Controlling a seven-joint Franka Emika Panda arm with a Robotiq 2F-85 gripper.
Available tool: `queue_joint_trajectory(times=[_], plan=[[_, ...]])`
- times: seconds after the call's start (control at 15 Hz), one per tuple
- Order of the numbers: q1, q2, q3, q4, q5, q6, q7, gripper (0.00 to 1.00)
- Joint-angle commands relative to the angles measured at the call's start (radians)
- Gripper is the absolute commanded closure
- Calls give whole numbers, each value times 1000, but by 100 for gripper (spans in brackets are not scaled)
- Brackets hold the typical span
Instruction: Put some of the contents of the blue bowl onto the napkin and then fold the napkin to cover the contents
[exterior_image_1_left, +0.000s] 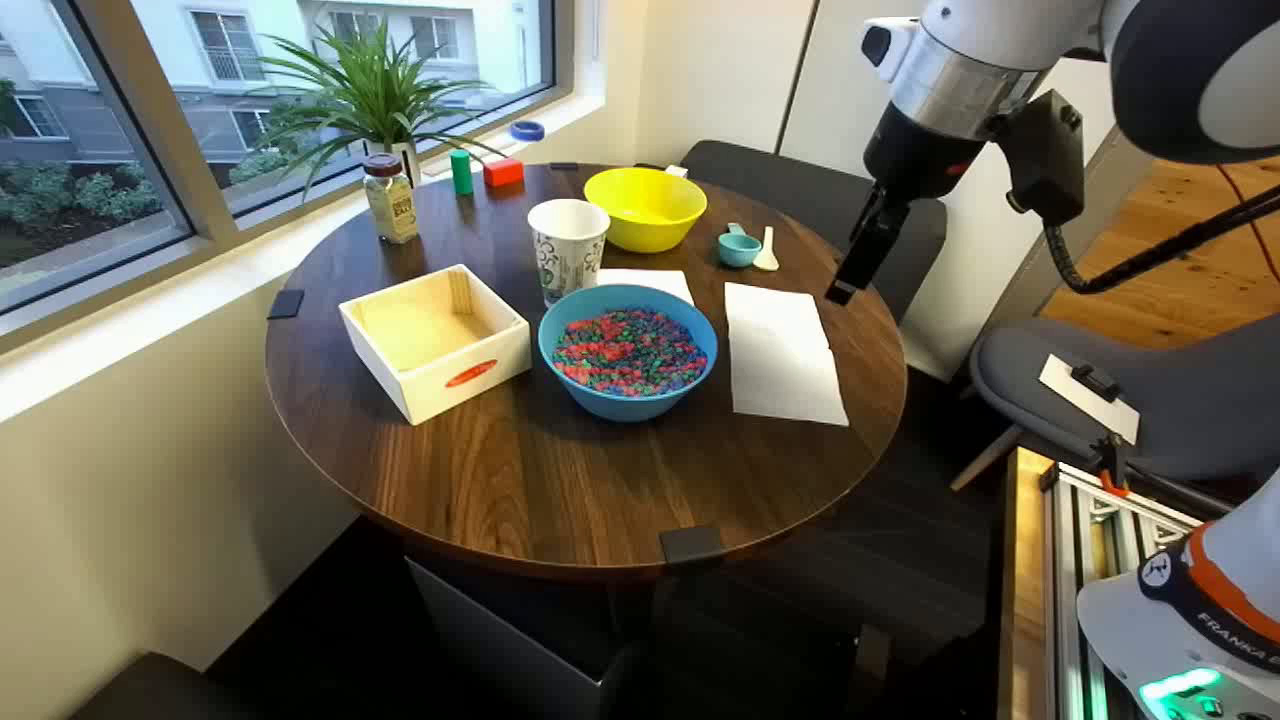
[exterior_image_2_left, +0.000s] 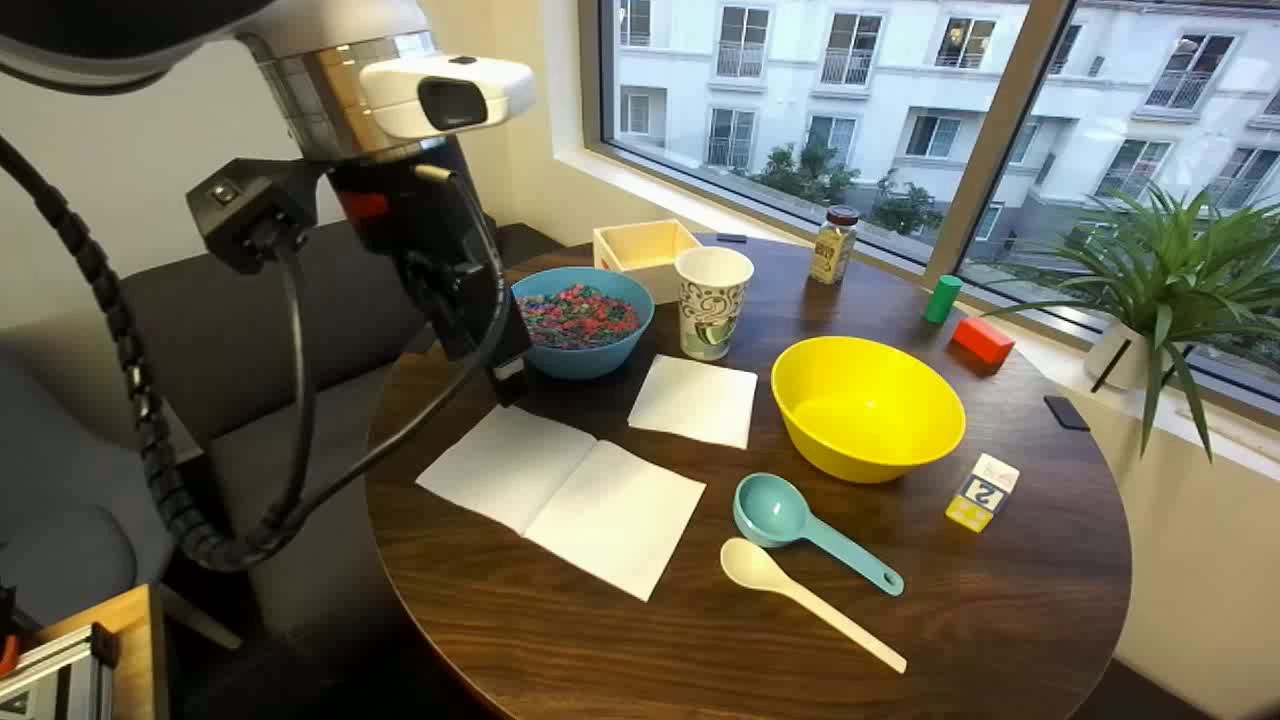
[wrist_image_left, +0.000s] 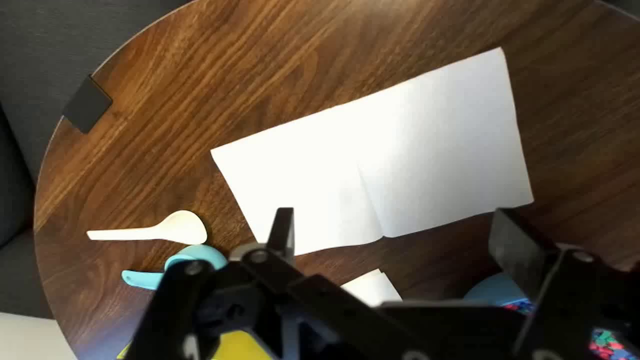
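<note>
Blue bowl: there it stands, upright on the counter, with the contents in a broad, colourful heap inside.
Hand: fingers spread wide, nothing in their grip, poised above the counter on the napkin side of the blue bowl.
Napkin: just beside the blue bowl, a strip of wood between; lying flat, no pieces showing on it, so I'd call the whole job ahead of us.
Long axis: here's what it turns on! The napkin's length runs past the blue bowl, which sits off one long edge, toward one end; the crease cuts across the short way. In the wrist view the bowl peeks out low, partly hidden by a finger.
Scoop and spoon: off the napkin's other end, well apart from the blue bowl, handles pointing away from it. My bet: the hand wants one of these first.
Paper cup and wooden box: crowding the blue bowl, the box on the side away from the napkin.
Folded sheet: near the blue bowl, between cup and napkin; easily snagged, I'd say.
Counter edge: the roomiest stretch runs from the blue bowl's side away from the cup out to the rim.
</note>
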Motion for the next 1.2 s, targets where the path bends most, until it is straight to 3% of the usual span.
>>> queue_joint_trajectory(times=[0.0, 0.53, 1.13], plan=[[16, 1, -14, 2, -6, -4, 5, 0], [15, 15, -14, 11, -6, 13, 10, 0], [36, 256, -11, 181, 65, 173, 51, 0]])
